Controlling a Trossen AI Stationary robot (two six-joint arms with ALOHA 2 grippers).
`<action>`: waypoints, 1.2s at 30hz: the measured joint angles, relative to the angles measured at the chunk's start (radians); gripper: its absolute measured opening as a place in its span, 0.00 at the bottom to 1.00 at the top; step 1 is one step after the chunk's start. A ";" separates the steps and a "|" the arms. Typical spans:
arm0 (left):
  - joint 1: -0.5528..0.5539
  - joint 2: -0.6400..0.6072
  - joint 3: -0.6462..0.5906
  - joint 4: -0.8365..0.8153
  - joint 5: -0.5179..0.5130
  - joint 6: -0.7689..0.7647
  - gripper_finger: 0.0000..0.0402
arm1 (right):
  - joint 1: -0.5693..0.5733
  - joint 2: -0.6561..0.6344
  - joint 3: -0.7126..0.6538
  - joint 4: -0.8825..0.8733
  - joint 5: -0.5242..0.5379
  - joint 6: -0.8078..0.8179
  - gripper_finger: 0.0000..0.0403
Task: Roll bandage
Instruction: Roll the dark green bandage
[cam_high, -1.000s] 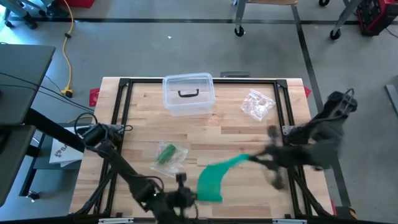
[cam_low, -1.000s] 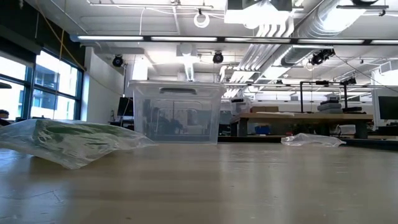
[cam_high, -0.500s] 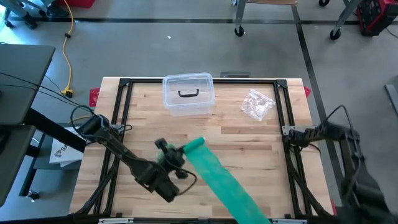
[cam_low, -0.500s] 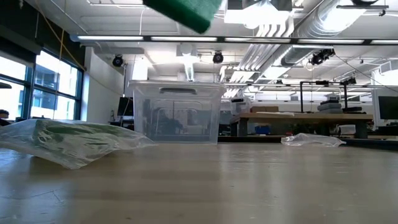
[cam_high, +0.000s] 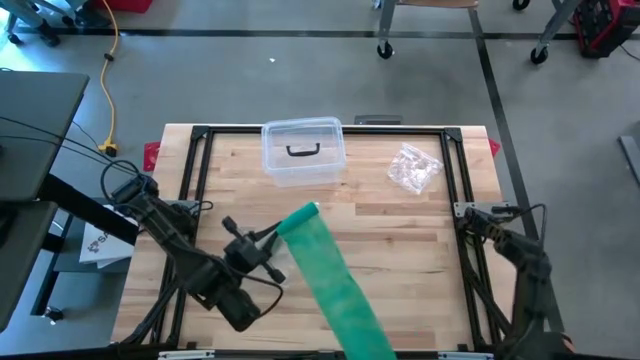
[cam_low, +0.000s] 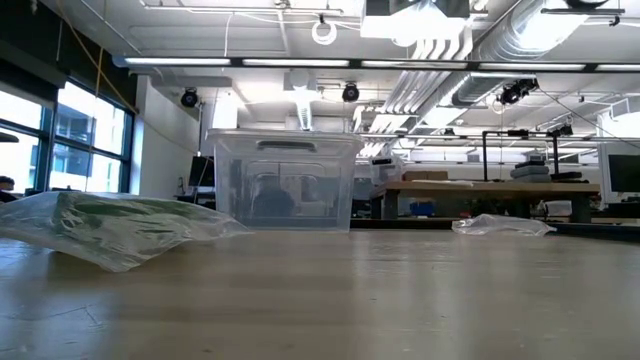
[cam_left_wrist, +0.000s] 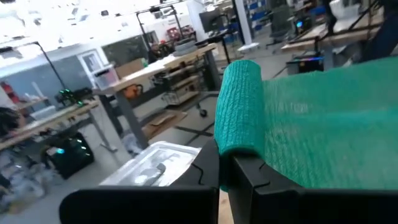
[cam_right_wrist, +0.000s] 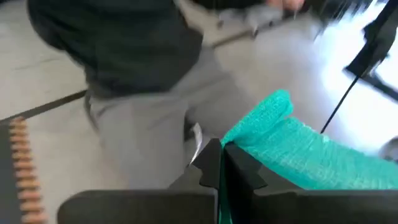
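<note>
bandage: teal-green | box: clear | table: pale wood, black frame

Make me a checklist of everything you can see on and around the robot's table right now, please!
Surface: wooden table inside a black frame.
Job's things: green bandage stretched as a long strip in the air between the two arms, one end partly rolled.
Clutter: clear plastic bin at the far edge; crumpled clear wrapper far right; clear bag with something green inside on the left in the low view.
Grippers: left gripper shut on the rolled end; right gripper shut on the other end.
Cables: yellow cord on the floor, far left.
Surroundings: grey floor, workshop benches; the right wrist view shows a blurred person close behind.
</note>
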 joint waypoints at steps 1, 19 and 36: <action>-0.005 -0.002 0.000 0.014 0.000 0.000 0.00 | -0.015 0.010 0.000 -0.017 -0.023 0.022 0.00; -0.024 -0.005 0.000 0.043 -0.006 0.027 0.00 | -0.098 -0.001 -0.125 0.041 -0.165 0.299 0.00; 0.072 0.022 0.000 0.105 0.145 0.160 0.00 | 0.157 -0.109 0.113 0.152 0.424 -0.091 0.00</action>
